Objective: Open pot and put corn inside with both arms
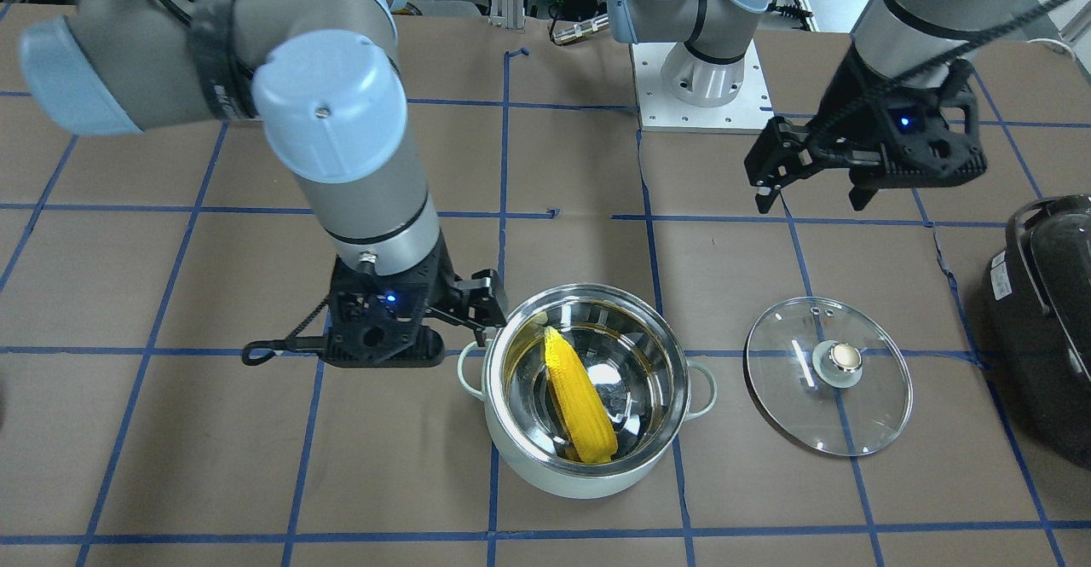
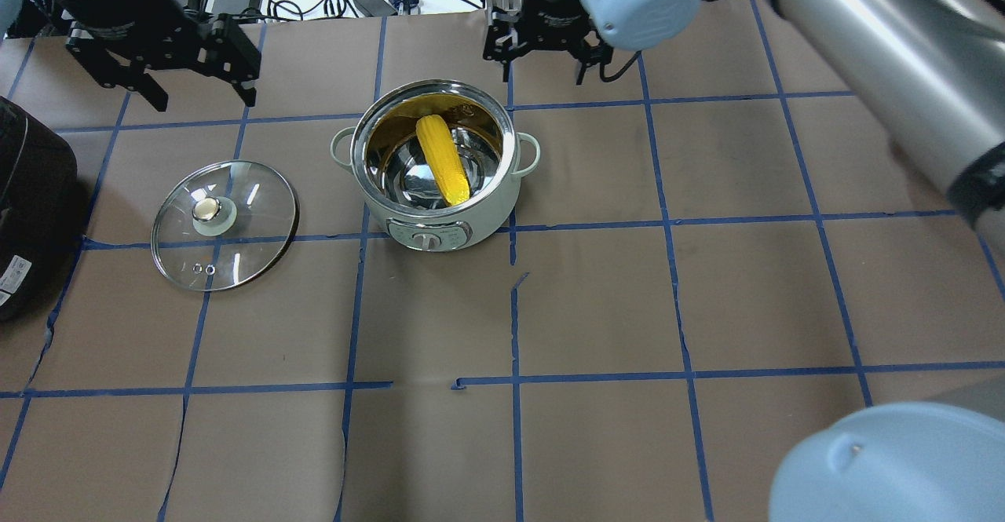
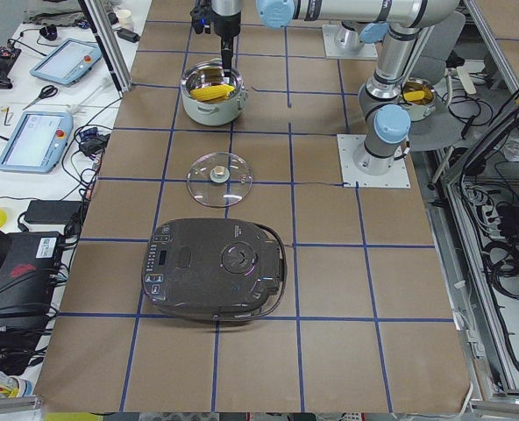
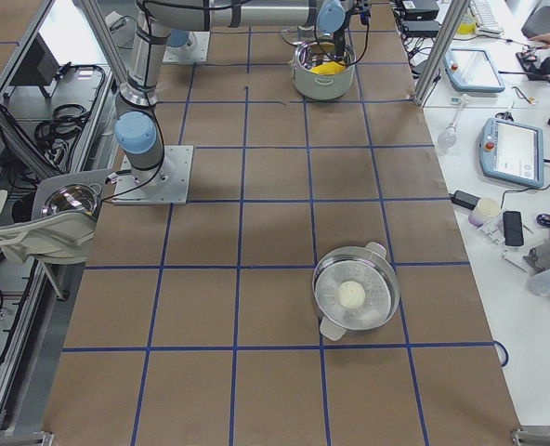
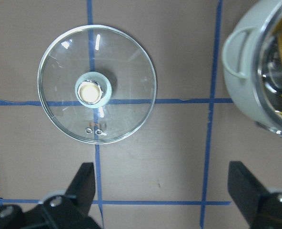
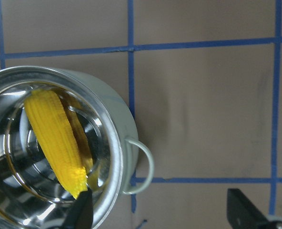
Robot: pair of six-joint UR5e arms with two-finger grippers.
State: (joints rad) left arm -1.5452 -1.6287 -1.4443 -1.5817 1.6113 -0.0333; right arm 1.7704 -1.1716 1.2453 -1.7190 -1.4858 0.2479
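Observation:
The pale mint-white pot stands open on the table, also in the front view. The yellow corn lies slanted inside it, tapered end up against the steel wall. The glass lid lies flat on the table beside the pot, knob up. My left gripper is open and empty, raised beyond the lid. My right gripper is open and empty, just outside the pot's rim by one loop handle.
A big black appliance with a handle sits at the table's end on my left, past the lid. A second steel pan stands far off toward my right end. Blue tape lines grid the brown table.

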